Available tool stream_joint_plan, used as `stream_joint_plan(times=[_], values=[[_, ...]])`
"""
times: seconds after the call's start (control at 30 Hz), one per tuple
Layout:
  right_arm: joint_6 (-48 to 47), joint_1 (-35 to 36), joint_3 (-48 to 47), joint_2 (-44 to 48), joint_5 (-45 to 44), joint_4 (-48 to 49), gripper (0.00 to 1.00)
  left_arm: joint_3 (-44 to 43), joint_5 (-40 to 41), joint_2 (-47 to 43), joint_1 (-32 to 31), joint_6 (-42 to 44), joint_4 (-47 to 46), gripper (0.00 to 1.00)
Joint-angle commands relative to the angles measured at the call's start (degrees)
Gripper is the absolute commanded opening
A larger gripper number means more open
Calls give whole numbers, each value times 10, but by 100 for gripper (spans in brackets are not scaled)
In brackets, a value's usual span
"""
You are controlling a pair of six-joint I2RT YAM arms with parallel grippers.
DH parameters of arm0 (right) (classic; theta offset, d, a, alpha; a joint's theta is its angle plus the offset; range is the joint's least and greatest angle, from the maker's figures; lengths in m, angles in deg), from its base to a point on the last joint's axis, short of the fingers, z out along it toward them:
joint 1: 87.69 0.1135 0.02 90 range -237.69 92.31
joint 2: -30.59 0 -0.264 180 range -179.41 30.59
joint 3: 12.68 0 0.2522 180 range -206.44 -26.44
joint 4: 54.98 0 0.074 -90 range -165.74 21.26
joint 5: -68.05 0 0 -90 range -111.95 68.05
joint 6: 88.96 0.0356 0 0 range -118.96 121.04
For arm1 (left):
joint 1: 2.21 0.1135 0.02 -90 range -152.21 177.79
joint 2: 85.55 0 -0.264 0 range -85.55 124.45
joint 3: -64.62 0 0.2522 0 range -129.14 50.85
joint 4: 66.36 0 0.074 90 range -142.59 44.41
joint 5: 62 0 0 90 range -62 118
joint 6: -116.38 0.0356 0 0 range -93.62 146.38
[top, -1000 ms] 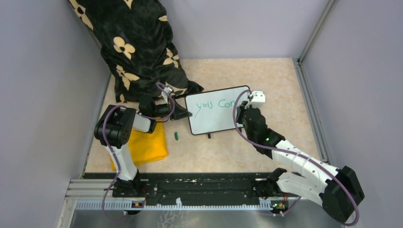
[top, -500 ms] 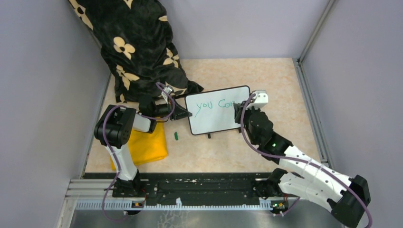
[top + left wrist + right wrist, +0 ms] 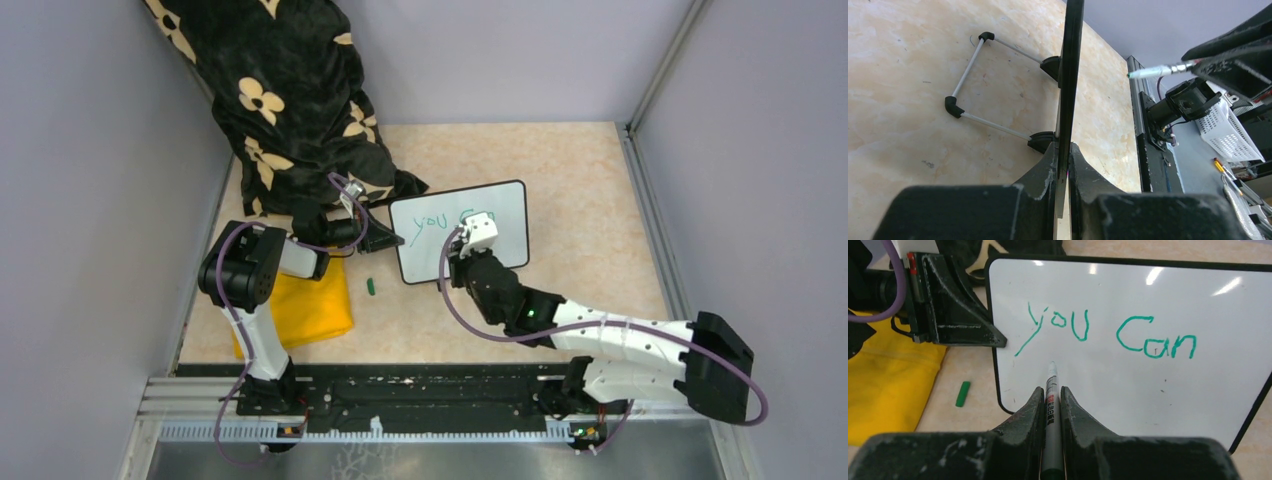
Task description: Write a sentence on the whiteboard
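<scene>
The whiteboard (image 3: 505, 225) is a thin, stiff panel and probably light. Its glossy face looks slick, and it stands on a slim wire stand (image 3: 964, 85), so pen pressure would likely push it back or make it skate on the table (image 3: 590, 190). The best place to hold it is the black frame, clear of the writing, since fresh ink would probably smear if touched.

The left gripper (image 3: 1062, 150) has exactly that hold. Its fingers are pinched narrowly on the board's 9 o'clock edge, with the frame running straight up between them in the left wrist view.

In the overhead view the board sits near the middle of the table, a little to the right. It is white, with rounded corners and a thin black rim. Green handwriting (image 3: 1108, 335) runs across the upper half and reads "you Can". The lower half is bare from 4 to 8 o'clock.

The right gripper (image 3: 1050, 395) has its fingers closed tight on a marker (image 3: 1051, 380). The tip points at the blank area below "you", toward 7 o'clock on the board face. I cannot tell whether the tip touches the surface.

A small green cap (image 3: 963, 393) lies on the table at 8 o'clock from the board, just beside a yellow cloth (image 3: 893, 385).
</scene>
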Motion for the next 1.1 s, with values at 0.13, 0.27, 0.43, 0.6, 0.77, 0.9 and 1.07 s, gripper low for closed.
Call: stream_joint_plan(times=[0.13,0.27,0.43,0.6,0.77,0.9,1.07], values=[[19,20,-8,-49,-2,64,0,0,3,5,-3,18,53,0],[28,21,-9,-69,10,70,0,0,3,5,-3,18,53,0],[38,26,-11,-97,25,79,0,0,3,5,-3,19,54,0],[46,29,-8,-110,25,88,0,-1,3,5,-3,22,58,0],[48,30,-1,-122,16,98,0,0,3,8,-3,22,59,0],[49,30,0,-132,8,105,0,0,3,9,-3,22,59,0],[52,29,-2,-138,-8,102,0,-1,3,8,-3,22,60,0]])
